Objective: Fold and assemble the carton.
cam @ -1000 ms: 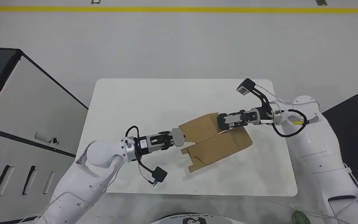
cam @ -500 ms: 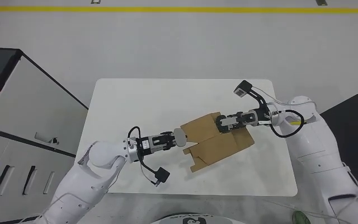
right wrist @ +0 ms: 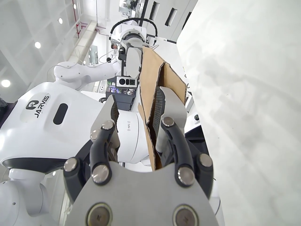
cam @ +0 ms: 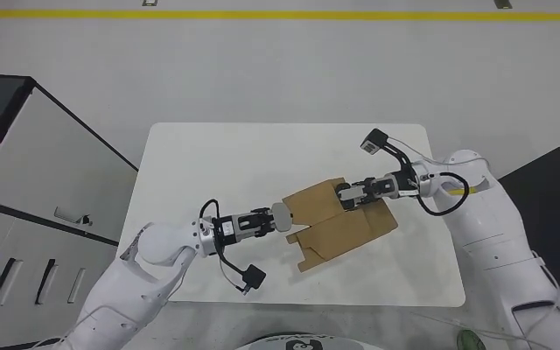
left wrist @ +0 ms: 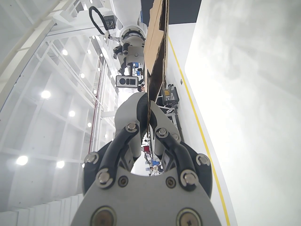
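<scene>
Above the middle-right part of the white table (cam: pixel 219 157) the brown carton (cam: pixel 337 223) was held in the air, still partly flattened, its panels spread between the two arms. The left gripper (cam: pixel 284 216) was clenched on the carton's edge nearest the left arm, both fingers (left wrist: pixel 141 109) pinching the thin cardboard (left wrist: pixel 155 36). At the opposite end the right gripper (cam: pixel 346 194) was partly open, one finger (right wrist: pixel 168 104) lying against a carton panel (right wrist: pixel 150 71) and the other standing apart from it.

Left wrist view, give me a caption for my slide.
Left claw clamped on the edge of the brown carton, seen edge-on.
</scene>
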`<act>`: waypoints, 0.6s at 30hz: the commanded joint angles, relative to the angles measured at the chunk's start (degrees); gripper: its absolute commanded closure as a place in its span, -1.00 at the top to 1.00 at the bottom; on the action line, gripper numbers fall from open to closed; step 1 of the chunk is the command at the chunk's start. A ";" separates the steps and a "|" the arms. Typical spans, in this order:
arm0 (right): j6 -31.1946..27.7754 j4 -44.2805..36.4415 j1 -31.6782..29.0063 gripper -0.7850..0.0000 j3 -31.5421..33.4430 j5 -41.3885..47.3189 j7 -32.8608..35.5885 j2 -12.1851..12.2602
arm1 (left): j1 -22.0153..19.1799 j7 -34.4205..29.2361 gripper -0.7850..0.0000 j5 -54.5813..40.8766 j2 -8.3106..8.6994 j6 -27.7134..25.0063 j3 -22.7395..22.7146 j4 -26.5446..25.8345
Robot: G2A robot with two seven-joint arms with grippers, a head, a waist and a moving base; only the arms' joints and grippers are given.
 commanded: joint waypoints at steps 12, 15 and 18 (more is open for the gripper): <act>0.31 0.01 0.61 -0.33 -2.18 0.21 0.00 0.15 | -0.03 -0.45 -1.00 0.40 0.14 -0.21 0.71 -0.58; 0.46 0.05 0.78 -0.51 -2.71 0.19 0.00 0.16 | -0.03 -0.48 -1.00 0.57 0.19 -0.25 0.75 -0.65; 0.71 0.22 0.97 -0.83 -3.20 0.13 0.00 0.16 | 0.07 -0.65 -1.00 0.70 0.24 -0.23 0.78 -0.71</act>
